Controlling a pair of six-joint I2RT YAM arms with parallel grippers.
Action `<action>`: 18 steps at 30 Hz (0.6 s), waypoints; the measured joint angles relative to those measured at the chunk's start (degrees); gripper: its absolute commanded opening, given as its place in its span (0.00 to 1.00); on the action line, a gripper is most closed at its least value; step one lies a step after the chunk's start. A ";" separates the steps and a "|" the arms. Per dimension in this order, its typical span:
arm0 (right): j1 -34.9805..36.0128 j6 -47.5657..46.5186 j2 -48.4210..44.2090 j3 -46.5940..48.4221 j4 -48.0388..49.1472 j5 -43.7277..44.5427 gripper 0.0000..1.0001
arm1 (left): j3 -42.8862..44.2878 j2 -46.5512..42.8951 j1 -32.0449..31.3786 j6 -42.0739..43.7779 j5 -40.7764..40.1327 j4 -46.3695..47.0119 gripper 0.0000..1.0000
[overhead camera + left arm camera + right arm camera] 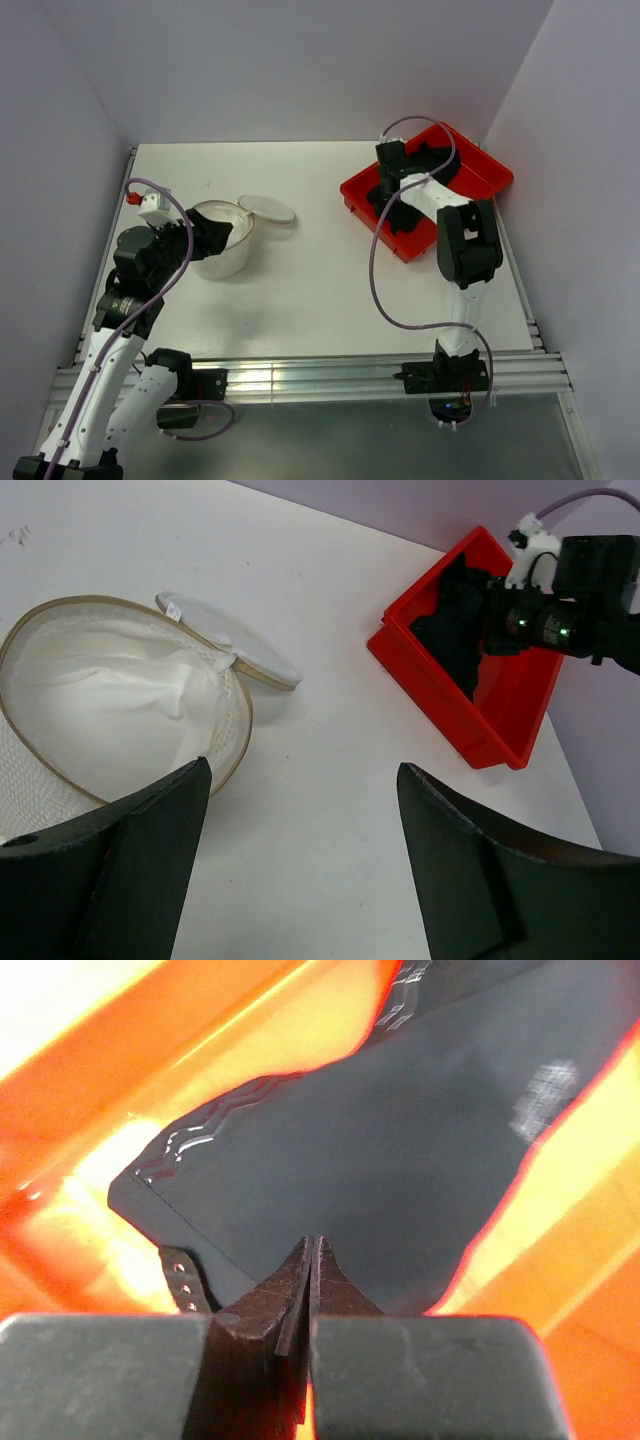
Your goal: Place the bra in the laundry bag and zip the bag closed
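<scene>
While our left gripper [303, 780] hangs spread wide at the open laundry bag [228, 250], we see its lid [266, 208] folded back beside it. The black bra [400, 1160] lies in the red tray [482, 176], our right gripper [312, 1250] pinched together at its edge.

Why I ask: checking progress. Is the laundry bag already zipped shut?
No, the laundry bag stands open, its round lid flipped back beside it.

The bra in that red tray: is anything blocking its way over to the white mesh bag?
Nothing visible. Only bare table lies between the bra in the red tray and the laundry bag, whose lid is flipped back, leaving its mouth open.
</scene>
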 measured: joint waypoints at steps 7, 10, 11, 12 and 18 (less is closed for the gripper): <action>-2.95 12.37 -11.69 -5.77 3.23 0.66 0.50 | 0.00 -0.13 0.00 0.00 0.04 0.00 0.81; -7.87 17.73 -12.33 -6.01 4.76 -1.01 0.50 | 0.00 -0.37 0.00 0.00 0.37 0.00 0.81; -9.57 19.43 -12.07 -6.29 4.96 -1.75 0.50 | 0.00 -0.42 -0.02 0.00 0.42 0.00 0.81; -11.23 21.14 -11.61 -6.62 5.01 -2.64 0.52 | 0.00 -0.52 -0.04 0.00 0.42 0.00 0.81; -16.79 28.55 -6.84 -6.86 5.20 -9.01 0.57 | 0.00 -0.79 -0.15 0.02 0.42 0.00 0.81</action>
